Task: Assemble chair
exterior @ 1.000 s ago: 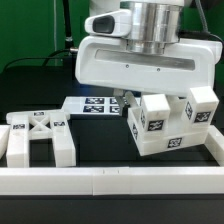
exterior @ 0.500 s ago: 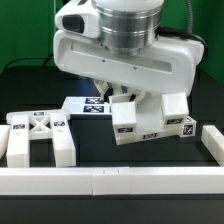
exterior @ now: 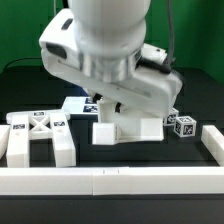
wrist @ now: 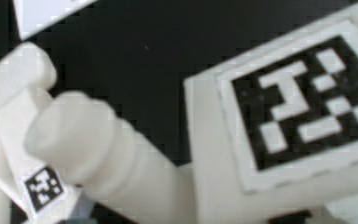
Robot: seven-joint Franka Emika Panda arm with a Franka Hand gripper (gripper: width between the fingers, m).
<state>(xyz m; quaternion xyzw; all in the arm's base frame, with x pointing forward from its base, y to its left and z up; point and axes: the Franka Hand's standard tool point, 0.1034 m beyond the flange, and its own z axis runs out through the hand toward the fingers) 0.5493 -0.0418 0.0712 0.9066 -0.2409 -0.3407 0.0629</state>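
White chunky block (exterior: 125, 130), right under the gripper (exterior: 120, 113). The jaws were drawn in narrow on it, though the arm's broad hand hid most of the fingers in the exterior view. The block was held tilted near the middle of the black table (exterior: 25, 80); whether it touched the surface could not be told.

Up close, the wrist view was crowded with white plastic: a big square tag (wrist: 309, 100) on one flat face, and a thick rounded peg (wrist: 96, 140) near it.

Over on the exterior view's left, the ribbed panel (exterior: 38, 135) stood well apart from the block. Behind the gap between them lay the marker board (exterior: 80, 104), flat.

On the exterior view's right, a tagged piece (exterior: 183, 126) showed just beside the block; joined to it or not, nobody could say. The side rail (exterior: 212, 142) was near it, and the long rail (exterior: 110, 180) ran along the front.
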